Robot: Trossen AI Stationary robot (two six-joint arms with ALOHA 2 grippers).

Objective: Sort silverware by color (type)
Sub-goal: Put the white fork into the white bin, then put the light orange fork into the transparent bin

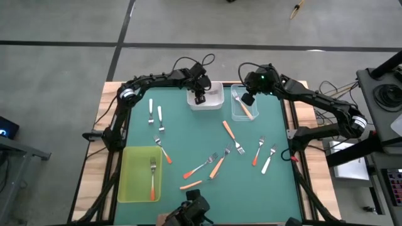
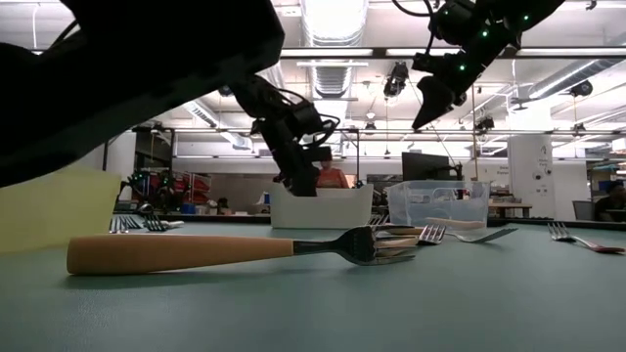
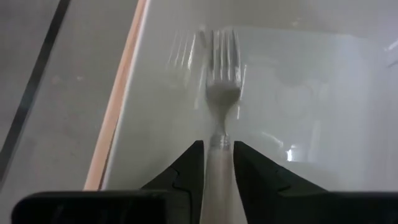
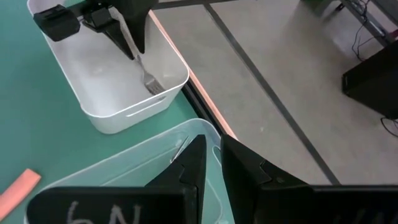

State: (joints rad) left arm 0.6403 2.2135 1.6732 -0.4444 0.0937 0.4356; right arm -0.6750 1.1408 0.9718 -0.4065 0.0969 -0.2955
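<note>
Green matting covered the table in the high view: one red-orange fork (image 1: 152, 181) lay in the yellow-green tray (image 1: 129, 182) at lower left, a light orange fork (image 1: 246, 110) in the clear tray (image 1: 235, 115) at upper centre, and about ten forks were left loose on the mat. In the left wrist view, the left gripper (image 3: 217, 149) pinched a white-handled fork (image 3: 222, 93), tines down inside the white tray (image 3: 323, 81). In the right wrist view, the right gripper (image 4: 212, 154) hung closed and empty above the clear tray. Sorting looked barely started.
</note>
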